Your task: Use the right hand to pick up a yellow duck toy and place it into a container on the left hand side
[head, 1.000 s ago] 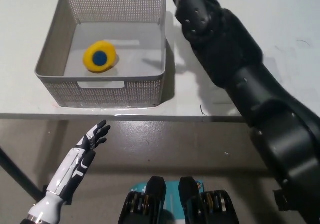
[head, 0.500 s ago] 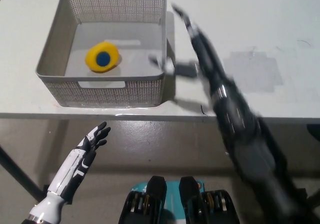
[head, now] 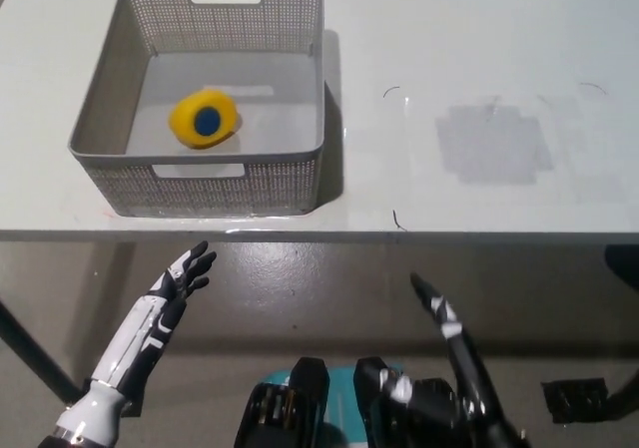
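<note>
The yellow duck toy (head: 204, 118), with a blue spot showing on it, lies inside the grey mesh basket (head: 122, 69) at the table's left. My black right hand (head: 451, 343) is down below the table's front edge at the bottom middle right, fingers apart and holding nothing. My white left hand (head: 170, 299) rests open below the table edge at the lower left, under the basket's front wall.
The white table (head: 479, 69) runs to the right of the basket, with a faint grey patch (head: 491, 144) on it. Its front edge crosses the picture at about mid-height. Floor shows below the edge.
My right arm has pulled back from over the table beside the basket to below the front edge. The duck stays in the basket. My left hand has not moved.
</note>
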You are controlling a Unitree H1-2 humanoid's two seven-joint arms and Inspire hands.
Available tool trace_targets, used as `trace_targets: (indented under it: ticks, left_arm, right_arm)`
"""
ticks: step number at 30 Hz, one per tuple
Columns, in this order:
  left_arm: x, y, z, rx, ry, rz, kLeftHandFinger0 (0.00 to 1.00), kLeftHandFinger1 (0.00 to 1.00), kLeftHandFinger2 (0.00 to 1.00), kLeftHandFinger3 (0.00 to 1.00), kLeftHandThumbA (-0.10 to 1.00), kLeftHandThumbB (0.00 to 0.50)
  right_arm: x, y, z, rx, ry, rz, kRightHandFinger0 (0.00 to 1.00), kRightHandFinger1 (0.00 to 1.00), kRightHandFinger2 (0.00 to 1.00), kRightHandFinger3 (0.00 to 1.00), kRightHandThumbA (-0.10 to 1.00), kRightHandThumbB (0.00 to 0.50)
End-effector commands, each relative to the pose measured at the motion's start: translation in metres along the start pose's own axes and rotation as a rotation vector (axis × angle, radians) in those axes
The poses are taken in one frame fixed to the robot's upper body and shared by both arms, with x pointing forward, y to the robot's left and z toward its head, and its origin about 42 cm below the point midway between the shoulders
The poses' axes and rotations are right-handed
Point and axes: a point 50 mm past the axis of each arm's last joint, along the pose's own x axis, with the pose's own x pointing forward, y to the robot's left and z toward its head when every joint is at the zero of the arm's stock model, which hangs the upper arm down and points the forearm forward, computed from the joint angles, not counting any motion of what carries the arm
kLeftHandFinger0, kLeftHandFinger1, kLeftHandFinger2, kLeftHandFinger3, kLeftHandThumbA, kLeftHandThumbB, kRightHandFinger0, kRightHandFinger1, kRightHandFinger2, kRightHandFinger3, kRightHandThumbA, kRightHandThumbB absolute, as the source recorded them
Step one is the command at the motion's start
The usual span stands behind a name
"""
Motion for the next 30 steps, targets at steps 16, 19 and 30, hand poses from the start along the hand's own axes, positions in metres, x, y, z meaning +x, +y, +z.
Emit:
trace_targets:
  ticks: [16,19,30]
  left_arm:
    - [-0.002,0.007,0.001,-0.006,-0.06,0.023,1.0,1.0,1.0,1.0,1.0,0.111]
    - [-0.001,0.001,0.0,-0.003,-0.052,0.017,1.0,1.0,1.0,1.0,1.0,0.117]
    - [0.01,-0.031,0.001,-0.1,-0.031,0.031,1.0,1.0,1.0,1.0,1.0,0.167]
  right_arm:
    - [0.026,-0.005,0.022,0.068,-0.211,-0.088,1.0,1.0,1.0,1.0,1.0,0.302]
    - [0.025,-0.011,0.022,0.059,-0.215,-0.1,1.0,1.0,1.0,1.0,1.0,0.314]
    - [0.032,-0.013,0.023,0.045,-0.226,-0.089,1.0,1.0,1.0,1.0,1.0,0.351]
